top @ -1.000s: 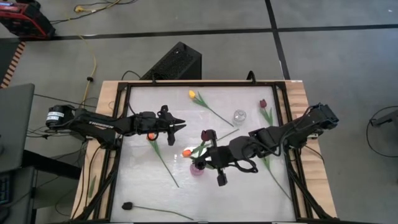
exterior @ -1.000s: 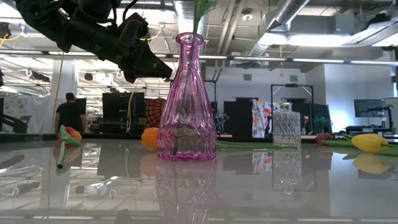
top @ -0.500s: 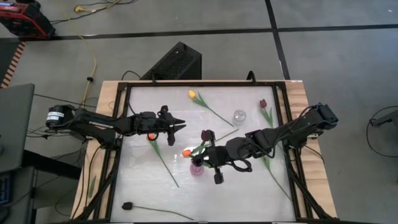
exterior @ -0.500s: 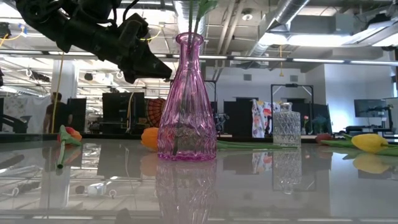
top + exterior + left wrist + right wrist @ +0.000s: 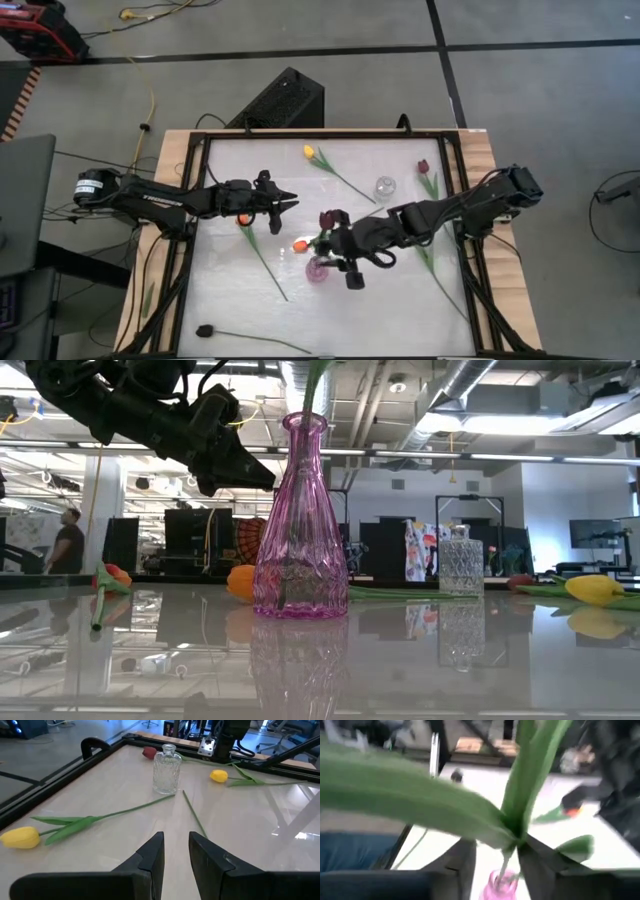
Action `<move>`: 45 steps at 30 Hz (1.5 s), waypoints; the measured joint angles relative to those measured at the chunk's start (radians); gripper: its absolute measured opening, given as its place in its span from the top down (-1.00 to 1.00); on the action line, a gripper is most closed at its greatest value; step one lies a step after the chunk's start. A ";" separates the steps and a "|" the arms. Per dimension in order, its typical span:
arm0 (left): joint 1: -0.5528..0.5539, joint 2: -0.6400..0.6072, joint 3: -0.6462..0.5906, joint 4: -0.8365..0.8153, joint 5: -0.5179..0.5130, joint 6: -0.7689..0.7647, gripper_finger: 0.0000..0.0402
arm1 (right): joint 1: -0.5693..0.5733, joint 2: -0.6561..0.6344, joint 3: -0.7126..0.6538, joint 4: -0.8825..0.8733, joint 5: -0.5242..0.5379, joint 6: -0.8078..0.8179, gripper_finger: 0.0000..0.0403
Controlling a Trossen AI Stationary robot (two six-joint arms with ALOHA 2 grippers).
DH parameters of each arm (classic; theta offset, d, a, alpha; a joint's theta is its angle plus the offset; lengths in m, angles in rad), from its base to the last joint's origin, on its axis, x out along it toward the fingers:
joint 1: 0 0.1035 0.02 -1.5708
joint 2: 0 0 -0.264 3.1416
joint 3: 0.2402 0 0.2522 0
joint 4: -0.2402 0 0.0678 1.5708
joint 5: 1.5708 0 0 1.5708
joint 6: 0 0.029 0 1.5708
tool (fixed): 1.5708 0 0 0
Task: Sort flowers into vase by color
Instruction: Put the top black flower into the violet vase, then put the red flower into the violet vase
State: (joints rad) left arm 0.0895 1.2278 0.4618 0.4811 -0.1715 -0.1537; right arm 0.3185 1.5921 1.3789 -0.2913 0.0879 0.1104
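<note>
The right gripper hangs directly over the pink vase, fingers parted around the stem of a maroon tulip whose lower end stands in the vase neck below them. This looks like the release step. Next it should lift clear without snagging the leaves, while the left gripper waits off to the side, fingers slightly apart and empty.

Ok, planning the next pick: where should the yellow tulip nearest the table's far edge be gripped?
Take the yellow tulip from straight above on its bare lower stem, jaws across it: it lies flat, and leaves crowd the head end.
</note>
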 joint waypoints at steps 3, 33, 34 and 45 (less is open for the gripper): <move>0.000 0.000 0.000 -0.004 0.009 -0.001 0.62 | 0.000 -0.001 0.041 -0.149 -0.019 0.006 -0.13; 0.000 0.000 0.001 -0.115 -0.027 -0.095 0.62 | 0.197 -0.325 -0.399 -0.868 0.187 0.618 -0.34; 0.000 0.000 0.001 -0.115 -0.029 -0.102 0.62 | 0.185 -0.353 -0.435 -0.861 0.199 0.645 -0.34; 0.000 0.000 0.001 -0.135 -0.027 -0.175 0.62 | -0.118 -0.503 -0.623 -0.848 0.318 0.691 -0.34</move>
State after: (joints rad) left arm 0.0895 1.2282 0.4625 0.3462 -0.1985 -0.3288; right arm 0.2005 1.0893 0.7560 -1.1389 0.4061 0.8015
